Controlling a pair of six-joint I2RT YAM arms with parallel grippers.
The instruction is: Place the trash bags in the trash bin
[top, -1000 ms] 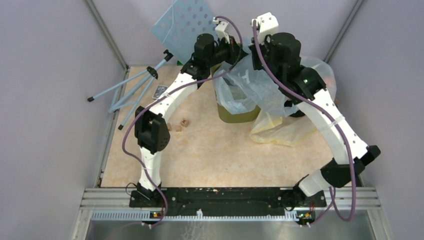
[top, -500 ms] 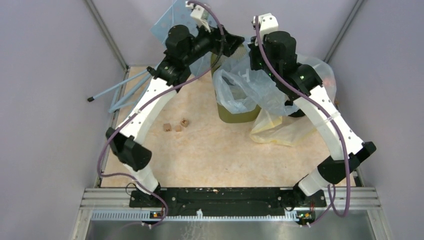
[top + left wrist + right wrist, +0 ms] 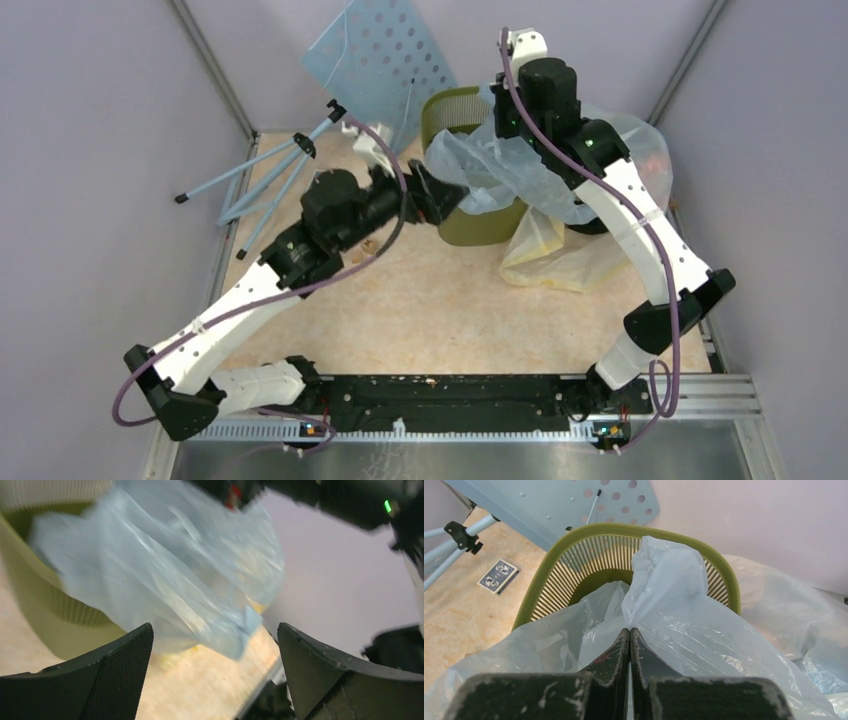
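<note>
The olive-green trash bin (image 3: 478, 222) stands at the back of the table, its rim (image 3: 624, 528) facing my right wrist camera. A pale blue-grey trash bag (image 3: 480, 165) is draped over the rim, partly inside the bin and partly hanging down its front. My right gripper (image 3: 500, 125) hovers above the bin, shut on a bunched fold of the bag (image 3: 684, 610), with the jaws (image 3: 630, 630) pressed together on the plastic. My left gripper (image 3: 448, 197) is open beside the bin's left wall. In its own view the fingers (image 3: 215, 630) stand wide apart and empty, below the hanging bag (image 3: 165, 565) and the bin (image 3: 45, 615).
A larger clear-yellowish bag (image 3: 560, 250) lies right of the bin, under my right arm. A light-blue perforated panel (image 3: 375, 60) leans against the back wall, and a folded tripod (image 3: 270, 175) lies at the back left. A small dark card (image 3: 498, 576) is on the table near the tripod.
My left gripper opened and let go of the bag at the bin's rim. Its arm then rose a little and drew back toward me, to the bin's left side. The right gripper kept its hold above the bin.
</note>
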